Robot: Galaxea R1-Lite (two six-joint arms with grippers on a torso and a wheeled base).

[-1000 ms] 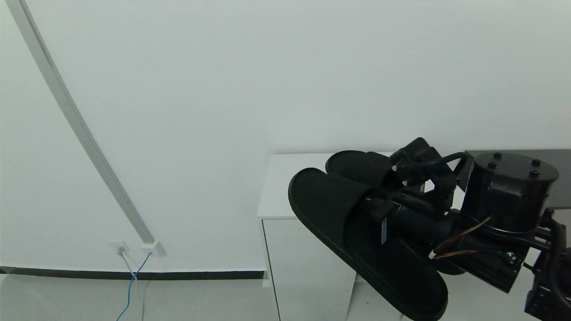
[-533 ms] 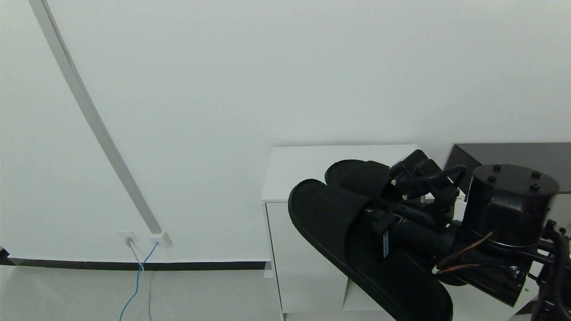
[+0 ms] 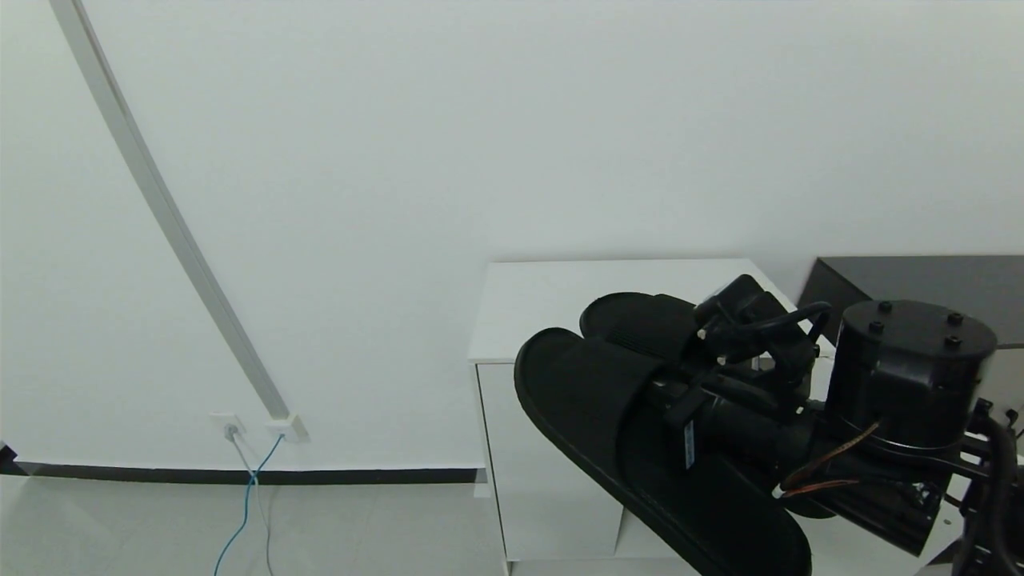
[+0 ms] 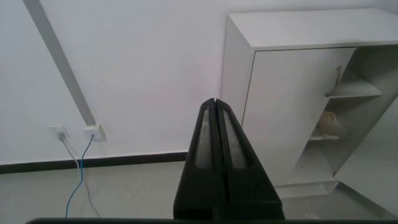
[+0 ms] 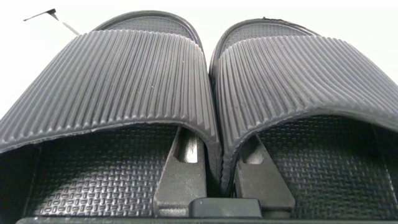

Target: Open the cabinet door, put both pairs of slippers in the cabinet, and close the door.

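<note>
White wall (image 3: 480,120) backs the open cabinet (image 4: 292,28); before it the right gripper (image 5: 214,171) clamps both slippers (image 3: 608,392), the left gripper (image 4: 216,109) pressed closed and empty. Placing step: next, carry them onto a shelf (image 4: 354,90).

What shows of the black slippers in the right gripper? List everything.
The black slippers are an open-toed slide pair, side by side, of rubbery-looking material, with wide ribbed straps and knobbly footbeds. The right gripper holds them aloft, one finger under each strap, pinching their adjoining inner walls together. In the head view they tilt, toes up and heels lower, in front of the white cabinet.
</note>
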